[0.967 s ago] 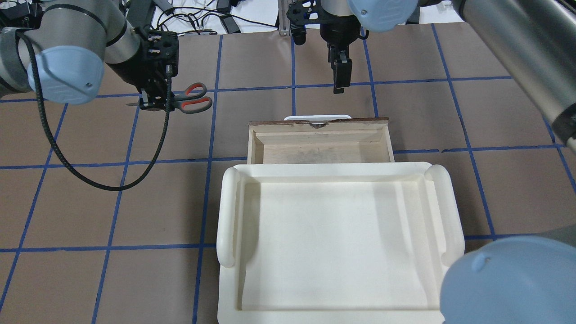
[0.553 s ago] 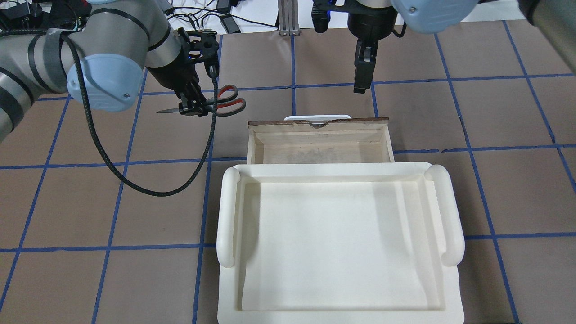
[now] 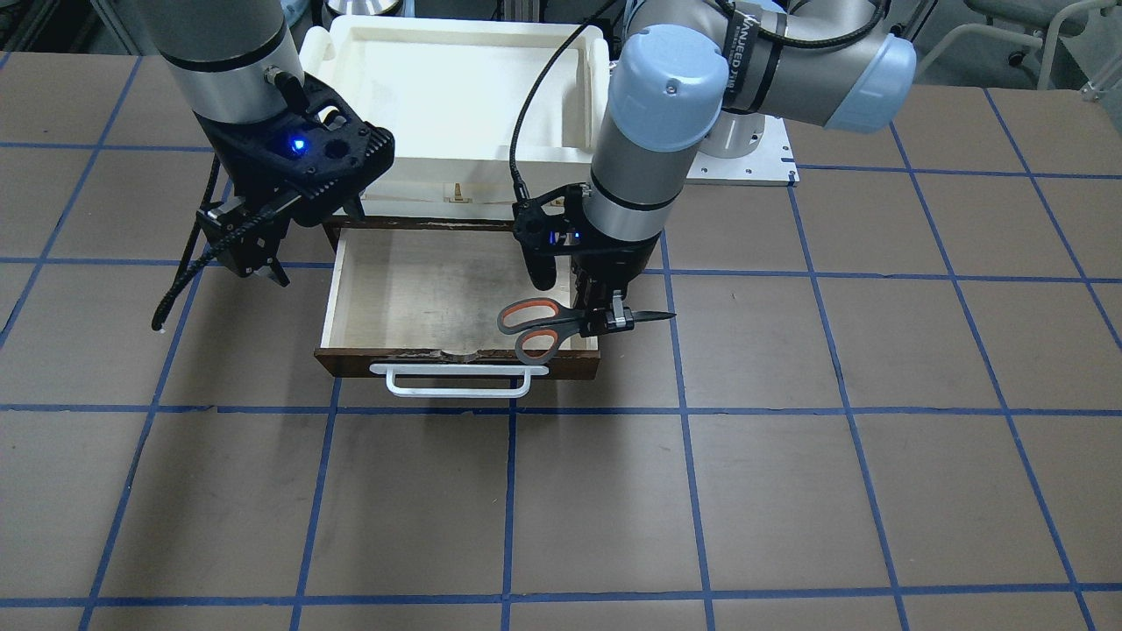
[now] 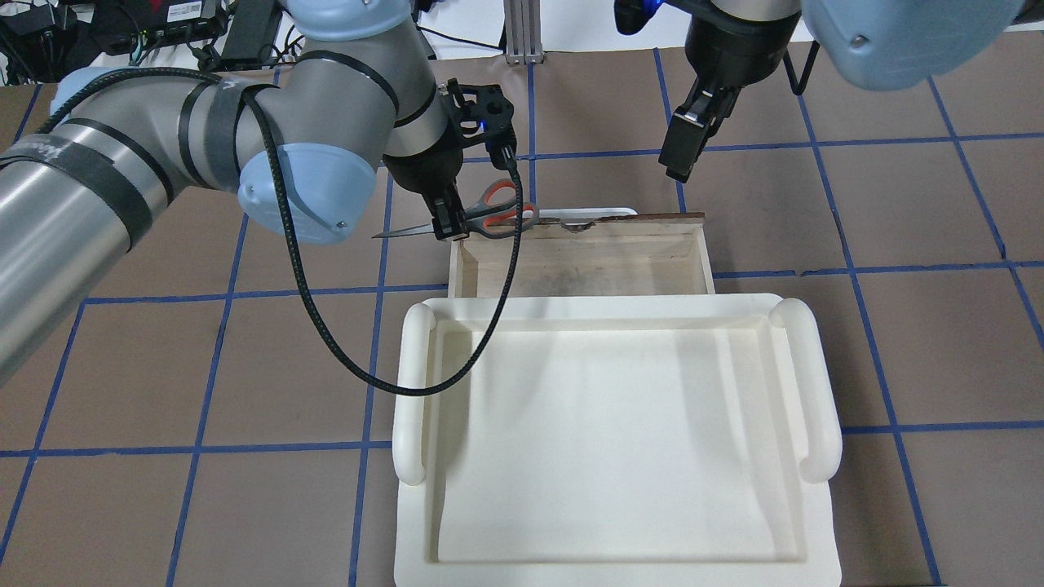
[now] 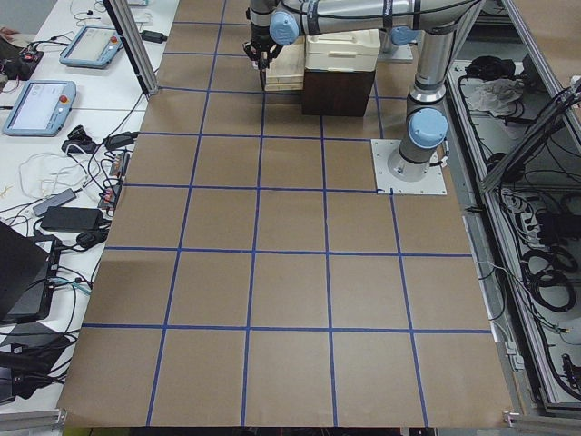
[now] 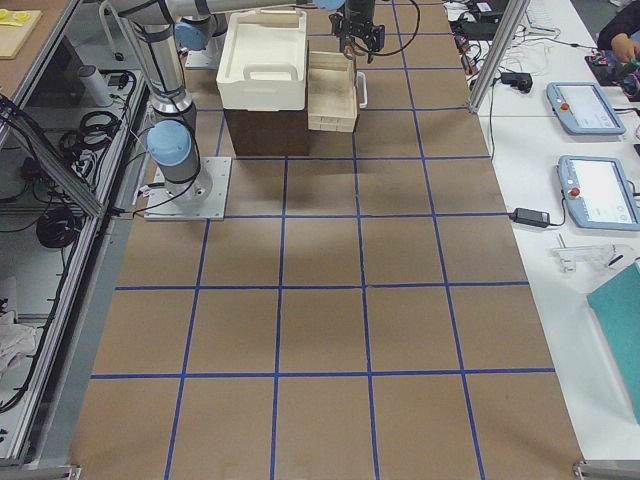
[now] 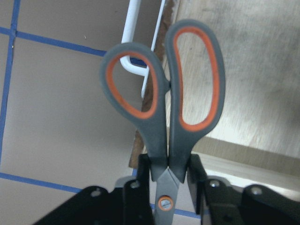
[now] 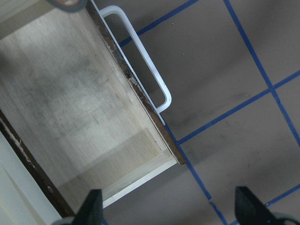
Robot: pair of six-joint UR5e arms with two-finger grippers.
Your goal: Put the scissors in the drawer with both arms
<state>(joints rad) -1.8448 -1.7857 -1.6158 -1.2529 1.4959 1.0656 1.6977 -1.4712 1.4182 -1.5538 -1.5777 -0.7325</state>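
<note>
My left gripper (image 4: pixel 447 224) is shut on the scissors (image 4: pixel 493 214) near their pivot. It holds them level above the open drawer's (image 4: pixel 461 261) front corner. The grey and orange handle loops hang over the drawer's front edge, and the blades point away past its side. The left wrist view shows the scissors (image 7: pixel 159 140) over the white bar handle (image 7: pixel 133 28) and the pale wood floor (image 7: pixel 253 70). In the front view the scissors (image 3: pixel 568 326) sit just above the drawer front (image 3: pixel 351 361). My right gripper (image 4: pixel 681 159) is open and empty, hovering off the drawer's other front corner (image 8: pixel 173 157).
A white plastic tray (image 4: pixel 412 383) sits on top of the dark cabinet behind the drawer. My left arm's black cable (image 4: pixel 342 359) loops down over the tray's edge. The brown mat with blue grid lines (image 3: pixel 561 491) stretches in front of the drawer.
My left arm has carried the scissors to the right, from over the mat to over the drawer's front corner. My right gripper has moved right, away from the drawer's handle.
</note>
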